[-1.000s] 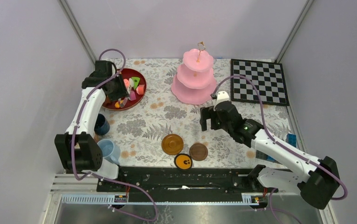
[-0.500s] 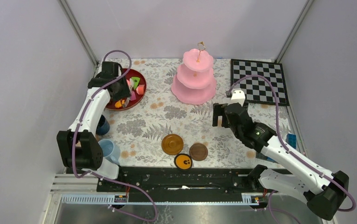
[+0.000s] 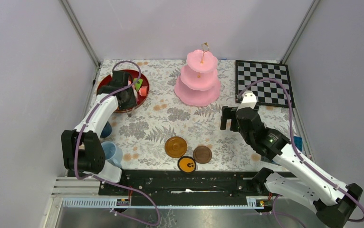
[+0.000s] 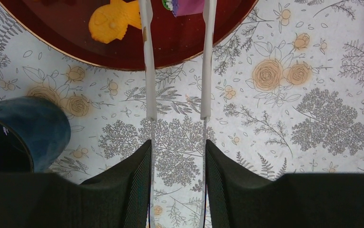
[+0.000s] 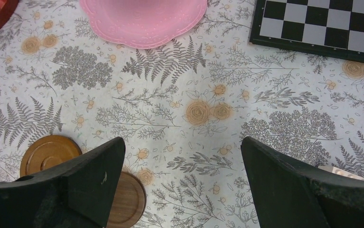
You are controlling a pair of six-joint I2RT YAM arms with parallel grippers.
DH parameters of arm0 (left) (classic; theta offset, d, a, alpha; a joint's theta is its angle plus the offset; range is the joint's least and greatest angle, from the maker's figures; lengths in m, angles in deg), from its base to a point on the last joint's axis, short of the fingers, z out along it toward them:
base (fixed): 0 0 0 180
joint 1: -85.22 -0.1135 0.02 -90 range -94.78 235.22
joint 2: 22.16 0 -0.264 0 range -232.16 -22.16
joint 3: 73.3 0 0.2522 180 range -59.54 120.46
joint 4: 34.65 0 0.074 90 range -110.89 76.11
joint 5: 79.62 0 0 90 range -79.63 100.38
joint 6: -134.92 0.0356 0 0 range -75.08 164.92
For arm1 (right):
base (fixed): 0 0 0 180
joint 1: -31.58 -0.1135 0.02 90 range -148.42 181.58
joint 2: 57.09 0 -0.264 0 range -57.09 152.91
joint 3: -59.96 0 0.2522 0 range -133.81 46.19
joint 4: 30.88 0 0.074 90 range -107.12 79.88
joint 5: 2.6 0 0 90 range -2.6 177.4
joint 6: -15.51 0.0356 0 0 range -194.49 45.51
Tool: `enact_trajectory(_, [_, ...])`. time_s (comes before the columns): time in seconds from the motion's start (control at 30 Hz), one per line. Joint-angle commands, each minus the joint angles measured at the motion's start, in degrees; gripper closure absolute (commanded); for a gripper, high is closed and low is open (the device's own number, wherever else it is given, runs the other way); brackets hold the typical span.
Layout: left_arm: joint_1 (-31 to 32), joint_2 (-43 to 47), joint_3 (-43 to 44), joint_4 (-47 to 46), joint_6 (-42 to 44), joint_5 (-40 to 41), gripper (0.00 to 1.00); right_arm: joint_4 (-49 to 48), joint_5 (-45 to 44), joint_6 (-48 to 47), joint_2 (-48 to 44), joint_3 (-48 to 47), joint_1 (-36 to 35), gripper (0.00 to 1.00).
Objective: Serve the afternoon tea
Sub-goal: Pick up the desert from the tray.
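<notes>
My left gripper (image 3: 129, 101) (image 4: 177, 142) is shut on a pair of pale tongs (image 4: 148, 71) above the near rim of the red tray (image 3: 107, 82) (image 4: 170, 45). A purple and green pastry (image 4: 192, 5) sits between the tong tips, cut off by the frame's top edge. An orange pastry (image 4: 113, 19) lies in the tray among other pastries (image 3: 140, 88). The pink three-tier cake stand (image 3: 198, 78) (image 5: 142, 19) stands at the back centre. My right gripper (image 3: 228, 118) (image 5: 182, 142) hangs wide open and empty over the cloth, near the brown saucers (image 3: 176, 147) (image 5: 49, 154).
A dark-blue cup (image 3: 105, 128) (image 4: 23, 133) and a light-blue cup (image 3: 111, 153) stand by the left arm. A second brown saucer (image 3: 202, 154) (image 5: 128, 199) and a black-and-orange disc (image 3: 187, 164) lie near the front. The chessboard (image 3: 264, 82) (image 5: 322, 23) fills the back right corner.
The left gripper with the tongs has moved lower. The right gripper has drifted right, away from the table's centre.
</notes>
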Motion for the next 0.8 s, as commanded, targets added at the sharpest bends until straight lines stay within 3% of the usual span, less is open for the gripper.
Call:
enact_trajectory(0.0, [0.0, 1.4, -0.6, -4.7, -0.6, 2.7, 0.57, 0.6, -1.6, 0.1, -1.8, -1.8, 0.3, 0.01])
enact_trajectory(0.77, [0.7, -1.4, -3.4, -9.3, -2.7, 3.1, 0.55, -0.2, -0.6, 0.5, -2.3, -0.2, 0.3, 0.0])
